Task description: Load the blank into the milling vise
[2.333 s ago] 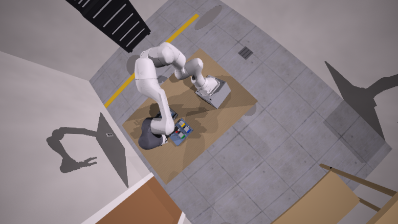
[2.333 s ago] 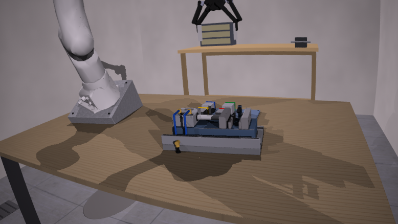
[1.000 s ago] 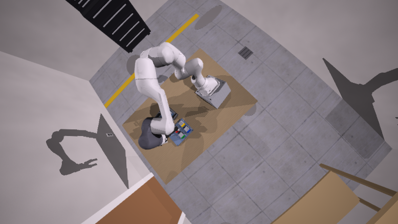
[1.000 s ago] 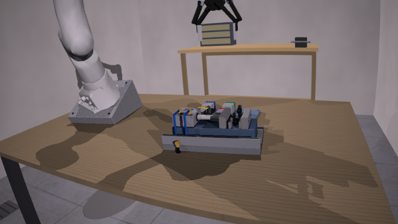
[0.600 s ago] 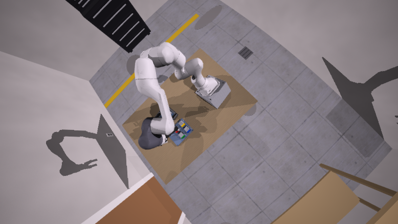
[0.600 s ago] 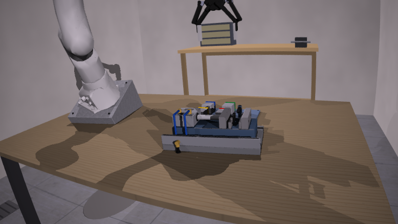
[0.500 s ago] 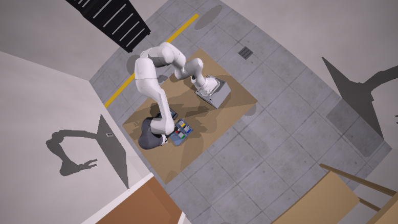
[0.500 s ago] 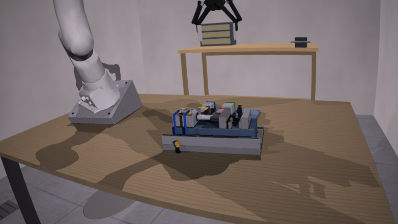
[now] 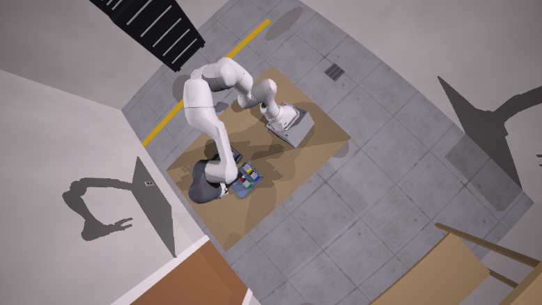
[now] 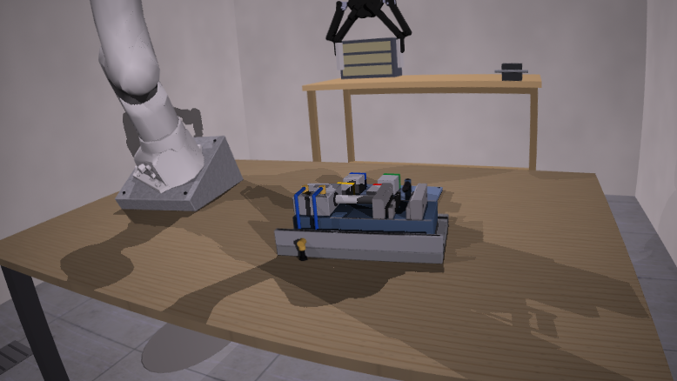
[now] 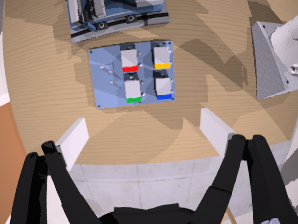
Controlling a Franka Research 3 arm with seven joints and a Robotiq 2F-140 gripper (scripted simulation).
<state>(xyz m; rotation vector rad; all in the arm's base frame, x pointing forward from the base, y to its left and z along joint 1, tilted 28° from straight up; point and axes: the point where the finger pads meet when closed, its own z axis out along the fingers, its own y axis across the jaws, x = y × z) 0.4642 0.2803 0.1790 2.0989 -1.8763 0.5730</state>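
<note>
Open two-finger black gripper (image 9: 225,190) (image 10: 369,54) (image 11: 143,123) with pale pads, above the scene
In the wrist view, its fingers stand wide apart with nothing between them; the grey block-shaped blank with the green end (image 9: 246,183) (image 10: 389,181) (image 11: 133,90) rests on the flat blue rectangular infeed plate (image 9: 239,191) (image 10: 434,191) (image 11: 101,87), near the red-ended grey blank (image 9: 240,179) (image 10: 377,185) (image 11: 129,58) and left of the blue-ended grey blank (image 9: 254,175) (image 10: 355,181) (image 11: 163,87), while the grey-and-blue metal milling vise (image 9: 237,156) (image 10: 365,224) (image 11: 122,9) lies beyond the plate's far edge
</note>
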